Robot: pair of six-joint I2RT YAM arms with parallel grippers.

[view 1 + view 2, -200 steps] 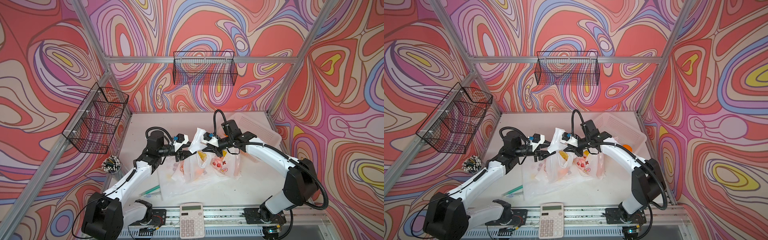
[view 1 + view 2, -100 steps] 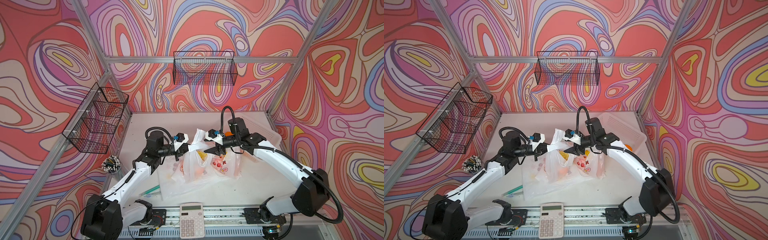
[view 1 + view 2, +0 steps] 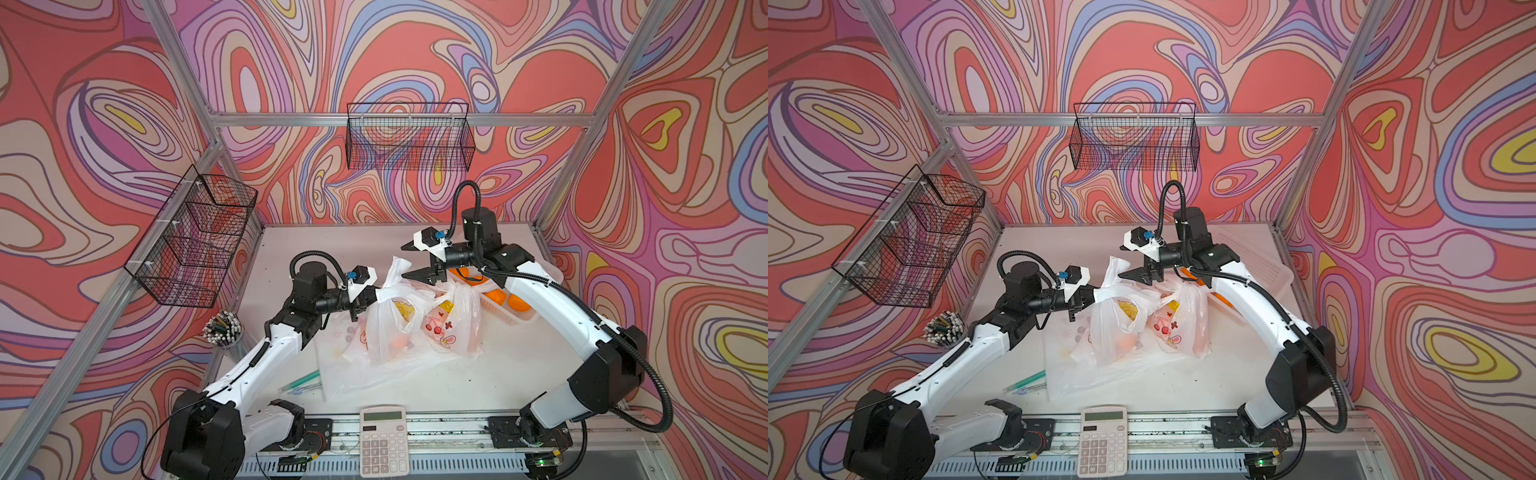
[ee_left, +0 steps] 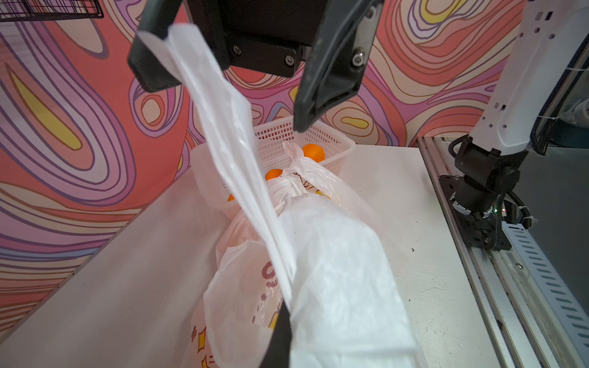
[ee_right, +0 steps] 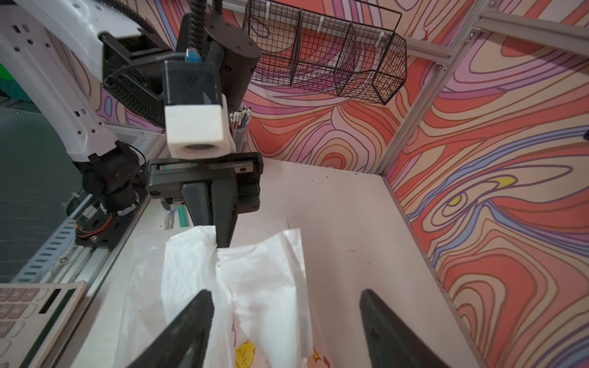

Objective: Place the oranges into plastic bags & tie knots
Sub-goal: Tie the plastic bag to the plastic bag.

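Two filled plastic bags stand mid-table on a third, flat bag (image 3: 345,370). My left gripper (image 3: 371,297) (image 4: 282,318) is shut on a handle of the nearer bag (image 3: 392,328) (image 5: 255,280), where an orange (image 3: 397,343) shows faintly through the plastic. That bag's other handle (image 3: 397,268) sticks up loose beside my right gripper (image 3: 404,262) (image 5: 285,293), which is open and hovers above the bag. The bag behind (image 3: 453,328) is closed with a knot (image 4: 290,184). Loose oranges (image 3: 496,296) (image 4: 314,151) lie in the white basket (image 3: 540,270).
A calculator (image 3: 382,440) lies at the front edge, with green pens (image 3: 301,382) to its left. A pen cup (image 3: 222,330) stands at the left edge. Black wire baskets hang on the back wall (image 3: 409,137) and the left wall (image 3: 195,241).
My right gripper has opened, let go of the bag handle and risen clearly. My left gripper has closed on the bag's other handle.
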